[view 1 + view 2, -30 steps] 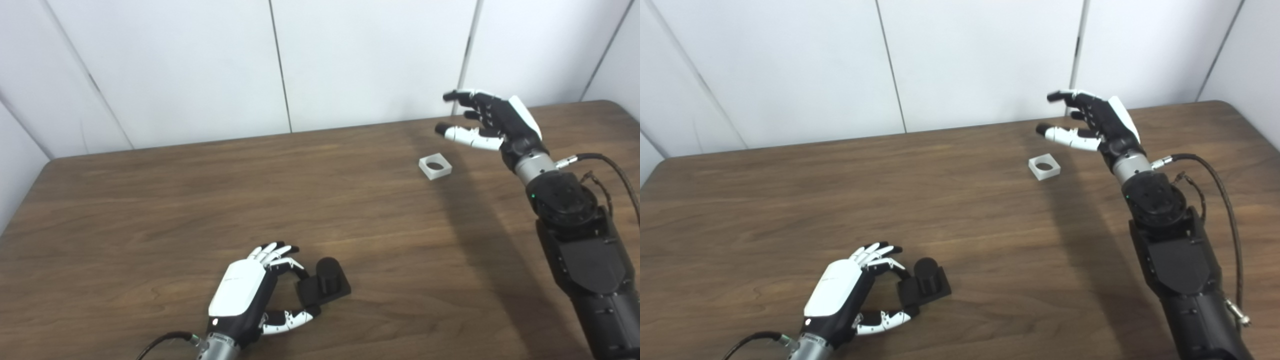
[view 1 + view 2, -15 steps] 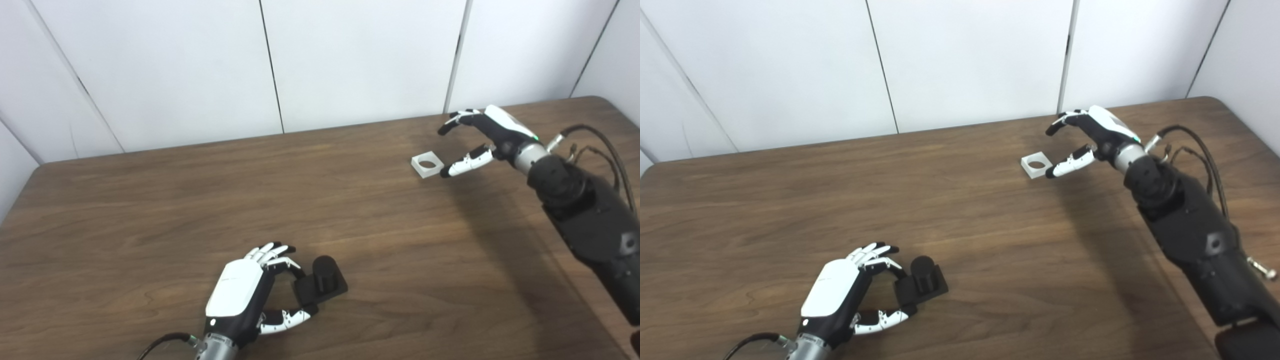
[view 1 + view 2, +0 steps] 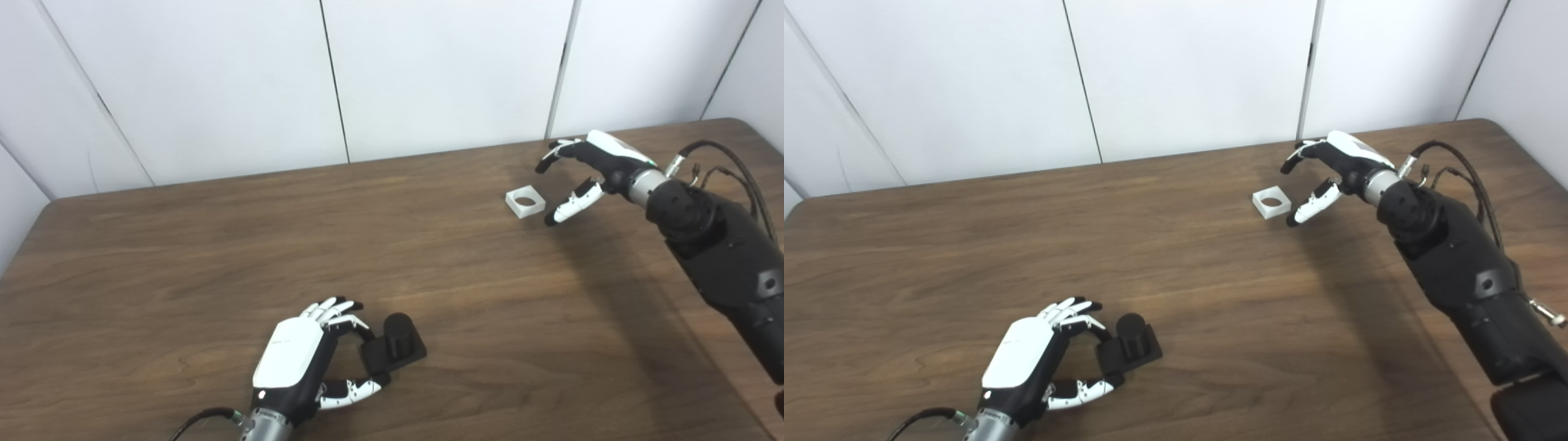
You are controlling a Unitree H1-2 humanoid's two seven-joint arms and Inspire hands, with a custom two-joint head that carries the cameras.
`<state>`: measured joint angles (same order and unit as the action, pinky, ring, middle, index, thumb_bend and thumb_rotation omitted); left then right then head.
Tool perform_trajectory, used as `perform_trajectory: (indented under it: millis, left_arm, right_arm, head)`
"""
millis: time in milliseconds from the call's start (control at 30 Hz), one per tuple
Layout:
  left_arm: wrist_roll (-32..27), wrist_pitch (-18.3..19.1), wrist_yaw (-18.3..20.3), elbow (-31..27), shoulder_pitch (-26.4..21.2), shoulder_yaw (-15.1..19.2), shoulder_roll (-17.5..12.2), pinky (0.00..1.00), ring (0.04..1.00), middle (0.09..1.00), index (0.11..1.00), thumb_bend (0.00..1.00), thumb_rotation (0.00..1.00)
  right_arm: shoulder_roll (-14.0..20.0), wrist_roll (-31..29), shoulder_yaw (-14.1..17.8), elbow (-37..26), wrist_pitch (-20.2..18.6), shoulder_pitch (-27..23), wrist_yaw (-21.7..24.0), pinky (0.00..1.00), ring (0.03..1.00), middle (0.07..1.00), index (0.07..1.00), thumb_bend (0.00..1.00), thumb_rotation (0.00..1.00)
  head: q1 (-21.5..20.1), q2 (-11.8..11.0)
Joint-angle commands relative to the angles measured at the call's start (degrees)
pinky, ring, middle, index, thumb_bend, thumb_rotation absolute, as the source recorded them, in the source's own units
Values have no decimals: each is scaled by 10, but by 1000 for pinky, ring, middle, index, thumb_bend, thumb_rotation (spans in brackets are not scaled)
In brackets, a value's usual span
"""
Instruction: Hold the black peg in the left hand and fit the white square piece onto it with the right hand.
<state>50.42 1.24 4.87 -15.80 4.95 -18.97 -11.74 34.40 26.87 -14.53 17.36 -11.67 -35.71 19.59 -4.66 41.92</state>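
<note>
The black peg point(image 3: 397, 346), a short cylinder on a square black base, rests on the table near the front. My left hand point(image 3: 303, 361) lies just left of it, with thumb and forefinger closed on the base's left edge and the other fingers spread. The white square piece point(image 3: 525, 203), with a round hole, lies flat on the table at the far right. My right hand point(image 3: 582, 174) is open and empty just right of it, fingers arched behind it and thumb low beside it, not touching. Both also show in the right eye view: the peg point(image 3: 1130, 348) and the piece point(image 3: 1271, 204).
The brown wooden table point(image 3: 184, 245) runs to a white panelled wall at the back. Its right edge and rounded far corner point(image 3: 750, 125) are close behind my right arm. A black cable point(image 3: 729, 165) loops off the right wrist.
My right hand has come down from above the table to the level of the white piece and turned its fingers toward it. The left hand and peg have not moved.
</note>
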Motion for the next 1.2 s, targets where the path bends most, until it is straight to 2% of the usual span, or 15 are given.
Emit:
perform_trajectory:
  millis: [0,133,733,967,1167]
  left_arm:
    - [2,-9,-12,0,-10,4,-1,915,912,853,556,573,330]
    - [1,-8,-11,-1,-10,5,-1,920,915,853,556,572,325]
    - [9,-9,-13,-3,-6,3,3,910,911,851,553,573,339]
    - [10,-8,-12,-5,-5,1,5,912,915,856,553,569,339]
    - [20,-7,-13,-7,-4,-1,8,898,908,851,549,569,345]
  right_arm:
    - [12,8,1,-6,22,-44,2,922,1000,948,714,906,165]
    - [10,29,-15,13,28,-59,2,929,1000,951,716,895,174]
    - [-21,51,-34,116,58,-114,-17,920,1000,951,730,871,196]
    - [-30,63,-46,137,67,-126,-18,915,1000,948,716,856,199]
    - [-38,73,-56,143,49,-132,-5,956,1000,956,719,849,195]
  head:
    - [0,0]
    - [1,-2]
    - [6,-4]
    - [7,-2]
    - [9,-2]
